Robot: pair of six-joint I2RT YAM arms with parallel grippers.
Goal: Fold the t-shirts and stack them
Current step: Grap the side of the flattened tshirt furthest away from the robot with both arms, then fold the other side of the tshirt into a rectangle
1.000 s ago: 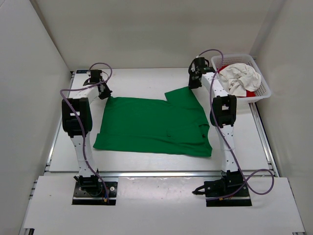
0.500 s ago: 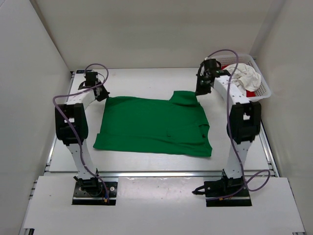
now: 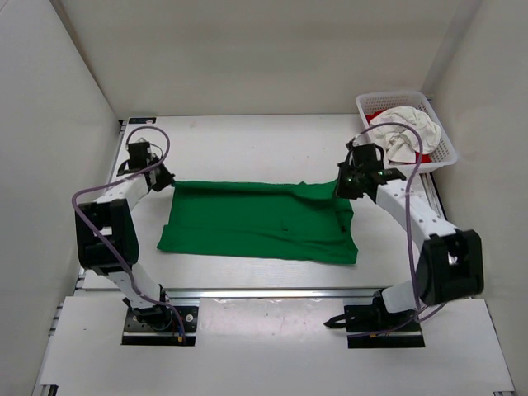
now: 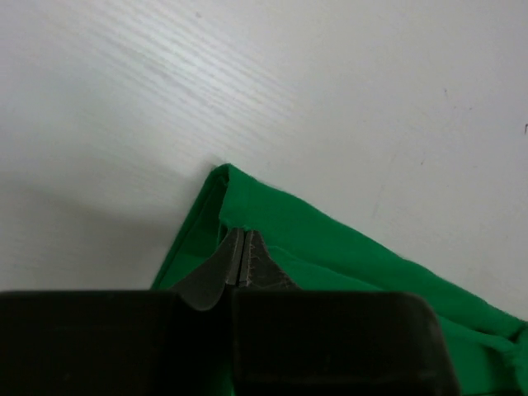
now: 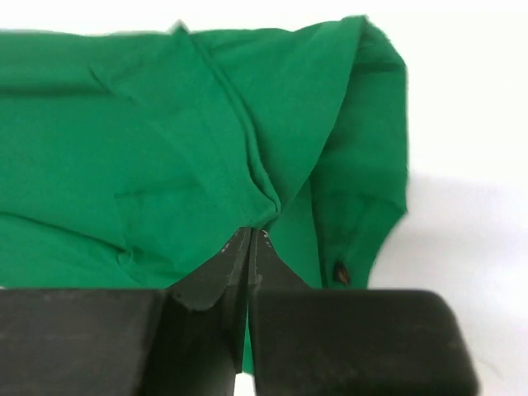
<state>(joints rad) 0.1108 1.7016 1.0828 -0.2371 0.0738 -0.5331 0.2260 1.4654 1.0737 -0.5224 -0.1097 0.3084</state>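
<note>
Left claw [image 3: 167, 181] and right claw [image 3: 344, 188] are each pinching the green shirt [image 3: 256, 227] by its back edge, left of the basket [image 3: 445, 147]. Carrying both corners over level should be keeping the fold straight.

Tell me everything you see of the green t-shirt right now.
The green t-shirt is plain bright cloth, spread mostly flat on the table and lightly creased. Its far edge looks doubled over. The left gripper pinches its far left corner, and the right gripper pinches a bunched fold at its far right. Both are shut on it.
</note>
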